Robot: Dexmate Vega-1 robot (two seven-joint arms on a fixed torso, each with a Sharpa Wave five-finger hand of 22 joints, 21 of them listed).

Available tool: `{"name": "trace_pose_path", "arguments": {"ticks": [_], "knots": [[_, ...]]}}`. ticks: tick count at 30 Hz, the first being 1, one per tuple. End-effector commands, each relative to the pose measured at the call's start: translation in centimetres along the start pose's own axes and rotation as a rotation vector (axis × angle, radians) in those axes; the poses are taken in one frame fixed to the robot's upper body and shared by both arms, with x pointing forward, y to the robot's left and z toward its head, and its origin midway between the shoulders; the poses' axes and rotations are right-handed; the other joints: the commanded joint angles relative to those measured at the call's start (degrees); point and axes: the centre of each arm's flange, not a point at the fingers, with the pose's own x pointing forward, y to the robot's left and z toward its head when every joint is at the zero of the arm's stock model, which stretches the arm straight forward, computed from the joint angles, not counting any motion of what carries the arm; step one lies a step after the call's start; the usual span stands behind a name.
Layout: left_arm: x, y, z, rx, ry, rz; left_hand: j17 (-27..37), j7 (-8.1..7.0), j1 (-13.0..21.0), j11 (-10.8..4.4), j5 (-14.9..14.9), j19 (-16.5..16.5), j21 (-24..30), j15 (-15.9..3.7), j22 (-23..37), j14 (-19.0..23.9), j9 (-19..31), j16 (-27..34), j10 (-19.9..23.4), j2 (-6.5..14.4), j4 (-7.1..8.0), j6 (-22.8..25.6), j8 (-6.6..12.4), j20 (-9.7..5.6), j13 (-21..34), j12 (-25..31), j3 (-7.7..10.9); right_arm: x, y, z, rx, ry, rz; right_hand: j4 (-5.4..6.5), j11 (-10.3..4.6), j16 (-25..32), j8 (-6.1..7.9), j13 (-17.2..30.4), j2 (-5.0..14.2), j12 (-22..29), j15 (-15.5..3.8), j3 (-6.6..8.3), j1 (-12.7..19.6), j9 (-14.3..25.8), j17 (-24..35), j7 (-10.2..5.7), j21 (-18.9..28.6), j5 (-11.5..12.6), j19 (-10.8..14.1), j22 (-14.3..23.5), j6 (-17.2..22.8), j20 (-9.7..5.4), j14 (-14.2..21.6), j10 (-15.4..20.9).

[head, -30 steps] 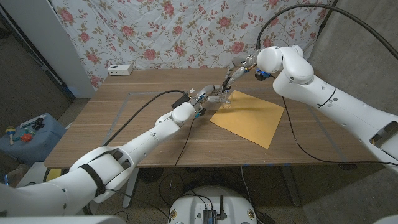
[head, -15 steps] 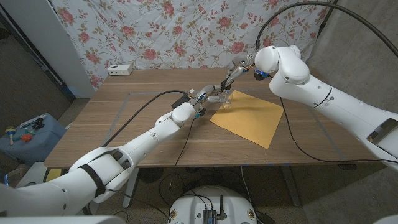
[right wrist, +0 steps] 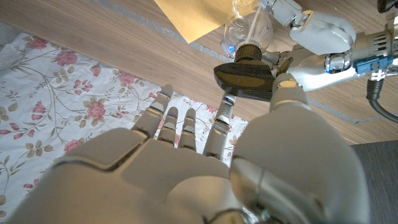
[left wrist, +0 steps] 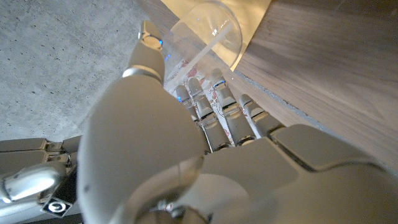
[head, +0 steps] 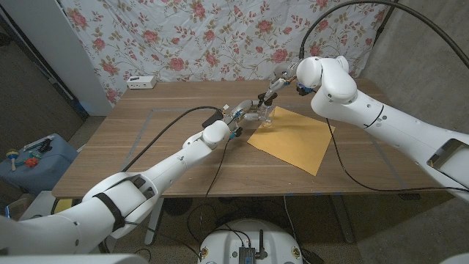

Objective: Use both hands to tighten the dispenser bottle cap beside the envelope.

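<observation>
Beside the envelope [head: 292,136], at its far corner on the wooden table [head: 146,150], the clear dispenser bottle [right wrist: 247,27] is standing. The left hand [head: 245,111] is wrapping its fingers [left wrist: 217,102] around the bottle body. The right hand [head: 277,85] is partly open above the black cap [right wrist: 246,76].

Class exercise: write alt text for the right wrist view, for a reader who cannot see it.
The right hand, seen from behind, is partly open above the black pump cap of a clear bottle. The left hand holds the bottle on the wooden table, beside a yellow envelope.
</observation>
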Motion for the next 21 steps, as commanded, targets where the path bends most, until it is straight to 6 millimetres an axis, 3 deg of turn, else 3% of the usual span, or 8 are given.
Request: {"name": "trace_pose_path", "arguments": {"ticks": [1,15,21], "knots": [[-0.1,0.0,0.0,-0.001,-0.002,0.002,0.31,2.39,-5.48,-0.93,0.42,0.50,-0.07,-4.26,0.15,0.56,0.26,0.33,5.23,7.43,5.42,9.51,0.20,-0.88,14.21,0.24,5.77,0.0,0.2,0.6,0.019,0.033,-0.043,0.04,-0.04,0.51,0.54,0.16,0.00,0.66,-0.23,-0.44,-0.75,0.09,0.10,0.30,0.45,-0.36,0.99,0.19,1.77,-0.11,1.33,1.62],[-0.9,0.0,-0.2,-0.005,0.003,0.019,0.32,2.26,-5.48,-0.94,0.44,0.48,-0.08,-4.14,0.15,0.52,0.26,0.33,5.21,7.47,5.43,9.45,0.16,-0.85,14.27,0.25,5.78,0.5,0.6,1.6,0.019,0.077,-0.073,0.04,0.03,1.20,1.93,0.05,0.57,1.44,-1.50,-0.74,-1.66,-0.23,0.05,1.81,0.53,-0.98,3.82,0.21,8.52,-0.47,5.76,6.85],[-1.0,-0.1,-0.3,-0.008,0.004,0.021,0.33,2.23,-5.49,-0.85,0.44,0.46,-0.09,-4.19,0.15,0.52,0.26,0.34,5.30,7.50,5.45,9.52,0.18,-0.87,14.24,0.27,5.77,0.6,0.7,2.0,0.006,0.093,-0.081,0.55,0.12,1.35,2.37,0.01,0.84,1.54,-1.81,-1.16,-2.92,-0.34,0.14,2.01,0.50,-1.38,4.68,0.23,10.96,-0.44,6.97,8.38]]}}
